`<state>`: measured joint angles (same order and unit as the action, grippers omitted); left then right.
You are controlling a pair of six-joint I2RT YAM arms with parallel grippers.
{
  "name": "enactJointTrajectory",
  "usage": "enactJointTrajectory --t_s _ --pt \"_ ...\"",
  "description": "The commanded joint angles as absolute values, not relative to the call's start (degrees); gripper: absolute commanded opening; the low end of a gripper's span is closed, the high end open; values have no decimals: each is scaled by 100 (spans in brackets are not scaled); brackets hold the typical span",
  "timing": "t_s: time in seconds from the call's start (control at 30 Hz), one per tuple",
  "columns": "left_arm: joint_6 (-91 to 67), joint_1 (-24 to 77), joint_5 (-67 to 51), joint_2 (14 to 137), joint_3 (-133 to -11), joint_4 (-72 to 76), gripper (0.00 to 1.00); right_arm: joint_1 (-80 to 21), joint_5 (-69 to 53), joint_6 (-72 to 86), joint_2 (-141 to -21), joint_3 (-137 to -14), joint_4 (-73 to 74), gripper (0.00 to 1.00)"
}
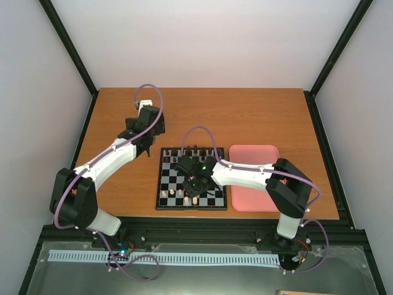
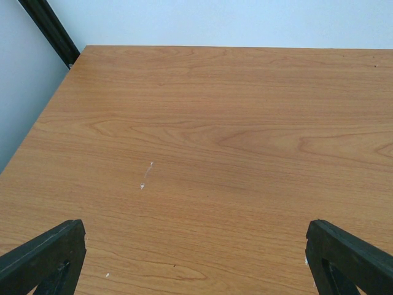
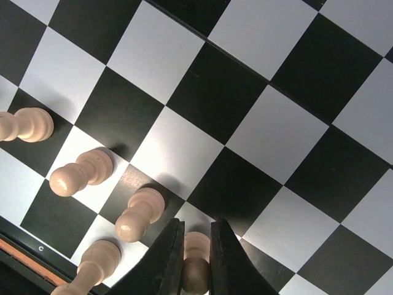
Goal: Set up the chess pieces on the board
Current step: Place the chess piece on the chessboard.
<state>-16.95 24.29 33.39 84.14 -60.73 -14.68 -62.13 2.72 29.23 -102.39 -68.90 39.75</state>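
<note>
Fingers [image 3: 164, 261] of your right gripper [image 3: 195, 239]: two, clamped on one pale pawn [image 3: 195, 273] standing on the board [image 3: 258, 141] by its near edge, with six more cream chess pieces [image 3: 140, 213] ranged beside it, seven counted in all. Your left gripper [image 2: 196, 258]: two fingers spread wide over bare table [image 2: 215, 135], holding nothing, well apart from the board. Beyond that you have one pink tray [image 1: 253, 184] just right of the board and a row of dark pieces [image 1: 195, 149] at its far edge, too small to count.
</note>
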Motion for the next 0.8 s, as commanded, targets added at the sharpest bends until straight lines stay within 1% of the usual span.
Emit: enactJointTrajectory --t_s 0.0,0.37,0.5,0.77 --pt "-1739 2469 3364 8369 -6284 -1468 100 -6275 335 2997 -10210 -6796 3856 3" --pt "-1731 2470 3366 8330 -6275 -1467 100 -6275 367 3006 -10222 -6817 3902 7" --pt "-1740 2470 3358 8308 -6271 -1476 100 -6280 322 2989 -10222 -6816 3876 11" --pt "-1741 2470 3369 8296 -6266 -1469 100 -6293 206 2946 -10201 -6819 3856 12"
